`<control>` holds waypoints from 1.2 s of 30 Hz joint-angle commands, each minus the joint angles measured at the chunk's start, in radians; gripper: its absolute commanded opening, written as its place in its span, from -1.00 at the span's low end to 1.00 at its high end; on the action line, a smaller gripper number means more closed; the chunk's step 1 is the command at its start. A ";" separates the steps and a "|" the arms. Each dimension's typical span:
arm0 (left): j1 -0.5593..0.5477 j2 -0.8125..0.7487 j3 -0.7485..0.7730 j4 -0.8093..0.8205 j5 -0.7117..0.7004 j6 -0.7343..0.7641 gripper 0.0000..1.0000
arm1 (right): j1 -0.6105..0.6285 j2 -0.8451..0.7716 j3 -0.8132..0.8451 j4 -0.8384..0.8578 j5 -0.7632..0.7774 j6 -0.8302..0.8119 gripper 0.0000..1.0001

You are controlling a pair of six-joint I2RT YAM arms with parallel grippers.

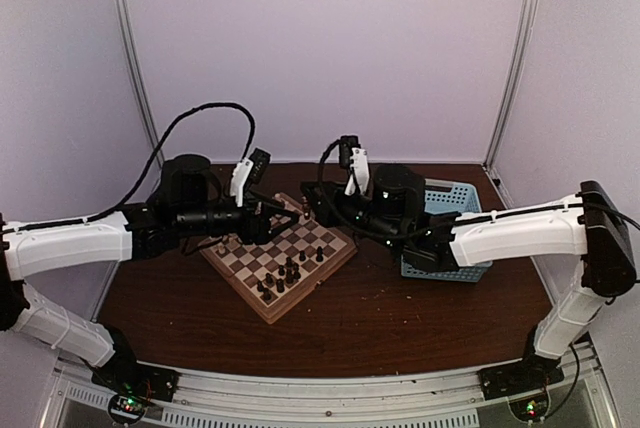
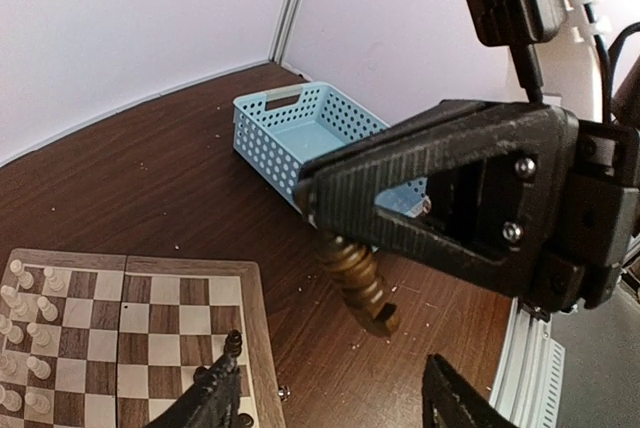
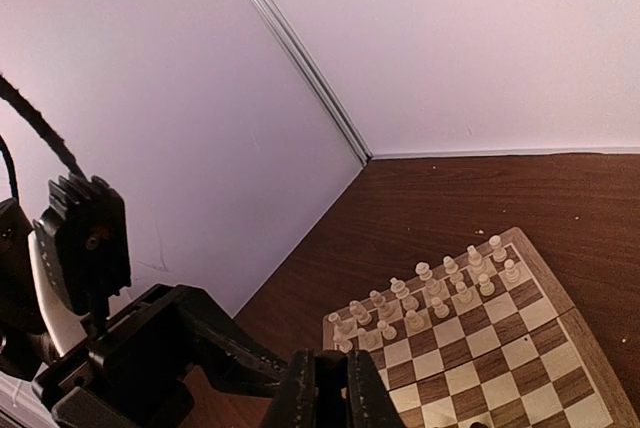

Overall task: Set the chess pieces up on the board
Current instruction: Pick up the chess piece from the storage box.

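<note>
Your table (image 1: 400, 318) is dark brown wood grain. Lying directly on it you have the board (image 1: 268, 316), flat and turned cornerwise left of centre, and a light blue lattice basket (image 1: 450, 272) on the right, apart from the board. Pale specks (image 2: 140, 162) are scattered over the bare wood. A tiny dark bit (image 2: 285, 388), too small to identify, sits just beside the board's edge.

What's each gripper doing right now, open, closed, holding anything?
Left gripper: open, holding nothing.
Right gripper: closed on a dark brown chess piece.
</note>
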 commanded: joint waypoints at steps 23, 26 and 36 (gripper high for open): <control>-0.004 0.117 0.098 0.084 0.128 0.024 -0.32 | 0.022 0.004 -0.064 0.200 -0.068 -0.059 -0.83; -0.004 0.120 0.098 0.083 0.131 0.027 -0.51 | 0.022 0.003 -0.076 0.214 -0.067 -0.056 -0.83; -0.004 0.097 0.076 0.042 0.091 0.078 -0.75 | 0.021 -0.045 -0.091 0.128 -0.041 -0.088 -0.44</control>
